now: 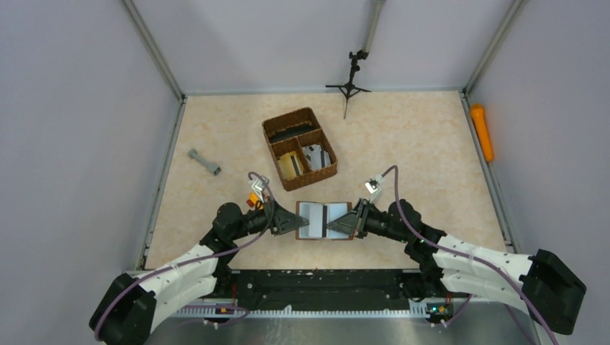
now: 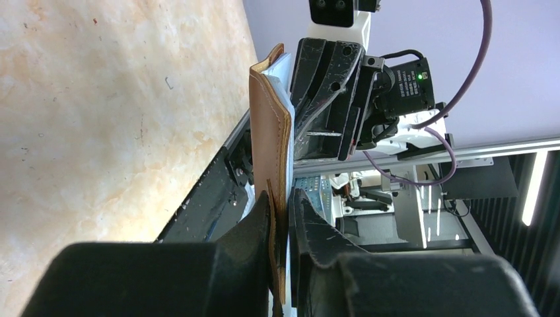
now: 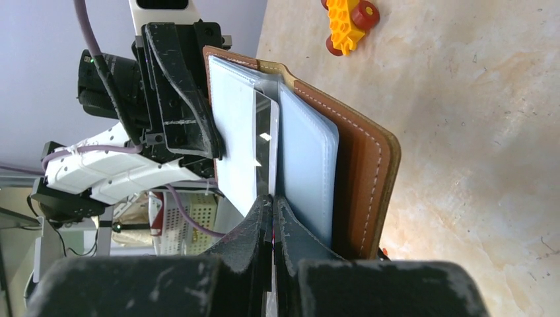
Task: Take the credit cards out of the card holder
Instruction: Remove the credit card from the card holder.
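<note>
Table with woven basket and, nearer the arms, brown card holder spread open.
Left gripper pinches the holder's left edge; right gripper is pressed together on a thin grey-silver credit card standing at the inner fold.

We are seeing the card holder showing matt stitched brown leather and smooth, glossy grey plastic sleeves, a credit card at mid-frame glinting silvery, and the table looking matt, mottled beige.
</note>
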